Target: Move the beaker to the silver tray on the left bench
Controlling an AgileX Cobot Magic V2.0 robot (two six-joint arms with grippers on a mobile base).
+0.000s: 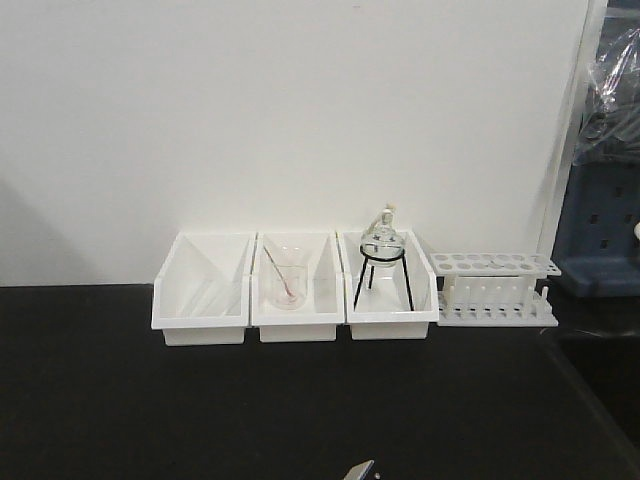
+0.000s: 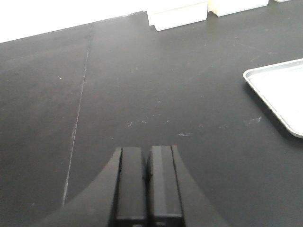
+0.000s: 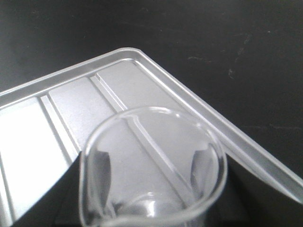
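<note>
In the right wrist view the small clear beaker (image 3: 142,208) fills the lower middle, its rim toward the camera. My right gripper (image 3: 152,168) is shut on it, with a dark finger (image 3: 102,172) showing through the glass on each side. The beaker hangs over a corner of the ribbed silver tray (image 3: 71,99). In the left wrist view my left gripper (image 2: 147,161) is shut and empty above the black bench, and the tray's corner (image 2: 279,90) lies to its right. Only the tip of a gripper, and not the held beaker, shows in the front view.
At the back of the bench, against the white wall, stand three white bins (image 1: 200,300). The middle one holds a glass beaker with a pinkish rod (image 1: 288,285), the right one a round flask on a black wire stand (image 1: 382,245). A white test-tube rack (image 1: 495,290) stands further right.
</note>
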